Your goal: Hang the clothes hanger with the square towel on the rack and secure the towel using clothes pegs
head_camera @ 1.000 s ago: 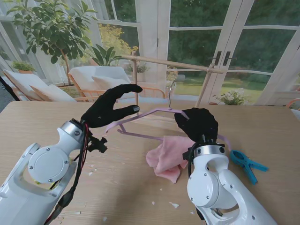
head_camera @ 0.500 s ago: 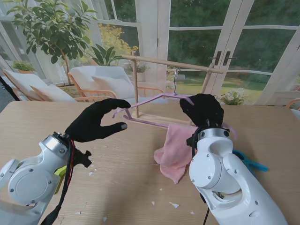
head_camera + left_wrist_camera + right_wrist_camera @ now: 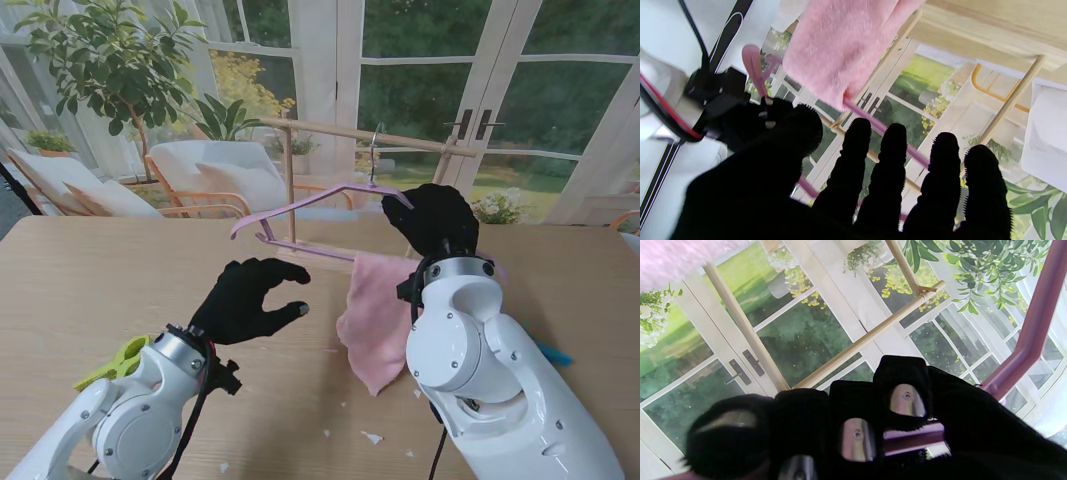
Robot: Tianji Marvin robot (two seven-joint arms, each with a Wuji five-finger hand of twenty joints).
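right hand [image 3: 432,218] is clamped on the purple hanger [image 3: 300,205], pink towel [image 3: 375,318] dangling off it, hook right at the rack [image 3: 330,131] by the table's far edge. left hand [image 3: 248,300] spread, holding nothing. looks like it just needs settling on the rail, pegs after.

Quick count: there was one pink hanger [image 3: 310,215], one pink towel [image 3: 375,320], one wooden rack [image 3: 370,137], two pegs — a green peg [image 3: 118,362] and a blue peg [image 3: 556,355] — plus two black-gloved hands, left hand [image 3: 245,300] and right hand [image 3: 432,218].
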